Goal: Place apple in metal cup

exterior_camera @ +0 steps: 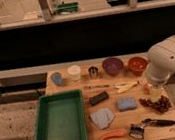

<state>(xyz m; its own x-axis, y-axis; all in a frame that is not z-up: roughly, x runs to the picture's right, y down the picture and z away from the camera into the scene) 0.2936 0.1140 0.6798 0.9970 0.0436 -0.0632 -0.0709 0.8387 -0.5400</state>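
Observation:
The apple point(146, 89) is a small yellow-orange fruit on the wooden table point(74, 87), at the right side, just above the grapes. The metal cup point(93, 72) stands upright in the back row between the white cup and the purple bowl. My white arm point(171, 61) comes in from the right, and its lower end, with the gripper point(152, 85), sits right over and beside the apple. The arm hides most of the gripper. The metal cup is well to the left of the gripper and farther back.
The back row holds a blue cup point(57, 79), a white cup point(74, 73), a purple bowl point(112, 66) and an orange bowl point(137, 65). A green tray point(59, 121) lies at the left. A dark block point(98, 98), blue sponge point(126, 103), cloth point(101, 117), carrot point(112, 136), peeler point(137, 130) and grapes point(158, 104) lie around.

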